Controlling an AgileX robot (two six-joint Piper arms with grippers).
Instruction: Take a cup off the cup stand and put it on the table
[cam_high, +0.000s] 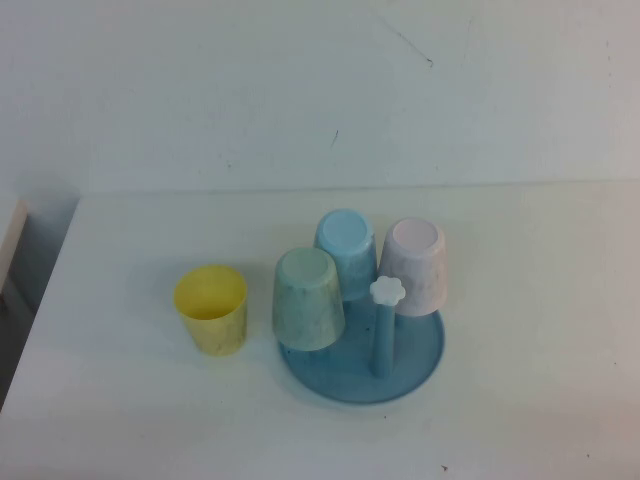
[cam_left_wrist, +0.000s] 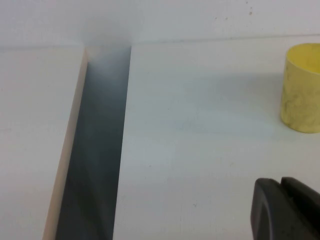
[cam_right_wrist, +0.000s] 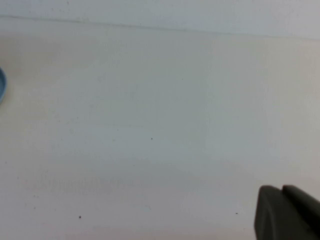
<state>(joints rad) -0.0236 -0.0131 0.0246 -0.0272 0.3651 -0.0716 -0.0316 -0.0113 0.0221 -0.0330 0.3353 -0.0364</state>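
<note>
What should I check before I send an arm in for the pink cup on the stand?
1. Pink cup upside down on the blue stand: ok.
2. Cups nearby: the blue cup sits right beside it and the green cup is on the stand too, so side room is tight: not ok.
3. Free peg with white knob stands just in front of the pink cup: not ok for a frontal approach.
4. Table to the right of the stand offers a set-down spot: ok.
5. Yellow cup upright on the table, left of the stand: ok.
6. Left gripper and right gripper, height of both over the table: cannot tell.
</note>
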